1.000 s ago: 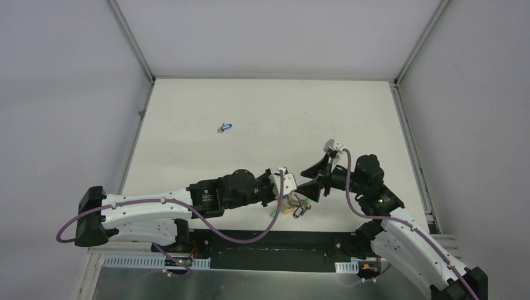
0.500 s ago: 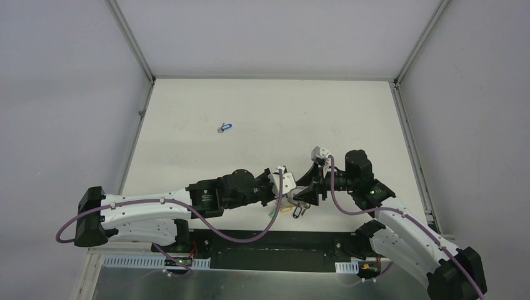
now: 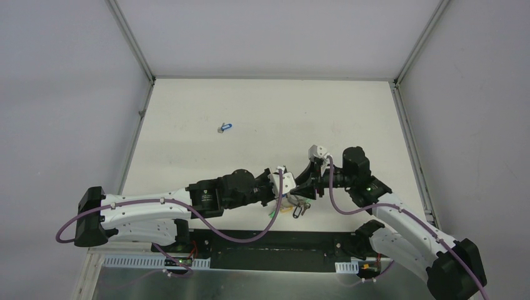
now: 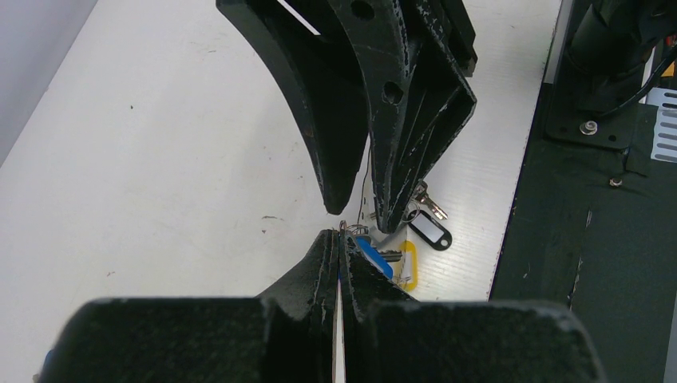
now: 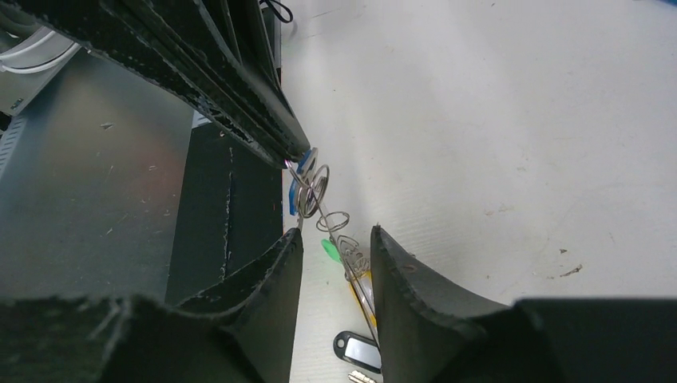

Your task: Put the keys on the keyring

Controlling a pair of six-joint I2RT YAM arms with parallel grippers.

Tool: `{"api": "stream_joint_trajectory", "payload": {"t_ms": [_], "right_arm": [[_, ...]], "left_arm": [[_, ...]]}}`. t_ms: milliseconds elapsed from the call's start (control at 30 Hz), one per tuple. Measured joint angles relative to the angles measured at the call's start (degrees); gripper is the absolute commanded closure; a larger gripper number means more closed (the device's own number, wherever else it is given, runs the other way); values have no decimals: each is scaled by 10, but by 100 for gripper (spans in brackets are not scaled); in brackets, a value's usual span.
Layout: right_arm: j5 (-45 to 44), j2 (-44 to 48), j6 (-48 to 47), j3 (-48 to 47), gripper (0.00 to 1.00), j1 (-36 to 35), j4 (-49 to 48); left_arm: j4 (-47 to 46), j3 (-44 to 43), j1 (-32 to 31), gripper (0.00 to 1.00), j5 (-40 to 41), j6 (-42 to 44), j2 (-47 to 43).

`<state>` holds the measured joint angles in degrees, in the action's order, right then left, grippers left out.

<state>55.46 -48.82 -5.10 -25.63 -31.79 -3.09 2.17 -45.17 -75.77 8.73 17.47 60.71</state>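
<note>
My left gripper (image 4: pixel 341 233) is shut on the thin wire of the keyring (image 5: pixel 349 276), close to the table's near edge. From the ring hang keys with a blue tag (image 4: pixel 374 255), a yellow tag (image 4: pixel 409 265), a green tag (image 5: pixel 329 249) and a black tag (image 4: pixel 429 230). My right gripper (image 5: pixel 335 243) faces the left one tip to tip, its jaws apart on either side of the ring wire and small split rings (image 5: pixel 319 180). Another blue-tagged key (image 3: pixel 225 127) lies alone far back on the left of the table.
The white table (image 3: pixel 275 112) ends at a dark strip (image 4: pixel 591 239) just beyond the hanging keys. Metal frame rails (image 3: pixel 409 131) border the table at left and right.
My right gripper has moved left up to the left gripper's tips, and its jaws have narrowed around the ring wire. The left gripper has stayed shut in place.
</note>
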Motion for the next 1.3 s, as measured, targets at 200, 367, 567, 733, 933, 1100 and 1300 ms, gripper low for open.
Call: {"api": "stream_joint_trajectory", "payload": {"t_ms": [200, 367, 567, 733, 933, 1100, 1300], "right_arm": [[1, -25, -9, -6, 65, -17, -14], [-13, -48, -23, -16, 77, -36, -14], [-47, -54, -28, -21, 92, -56, -14], [-69, -54, -25, -21, 100, -62, -18], [-97, -53, -4, -21, 100, -64, -23], [-116, -51, 19, -21, 100, -66, -36], [-134, -43, 45, -20, 100, -67, -48]], "left_arm": [[1, 0, 0, 100, 0, 0, 0], [6, 0, 0, 100, 0, 0, 0], [14, 0, 0, 100, 0, -2, 0], [21, 0, 0, 100, 0, -2, 0], [30, 0, 0, 100, 2, -5, 0], [32, 0, 0, 100, 2, -9, 0], [41, -2, 0, 100, 2, -14, 0]]}}
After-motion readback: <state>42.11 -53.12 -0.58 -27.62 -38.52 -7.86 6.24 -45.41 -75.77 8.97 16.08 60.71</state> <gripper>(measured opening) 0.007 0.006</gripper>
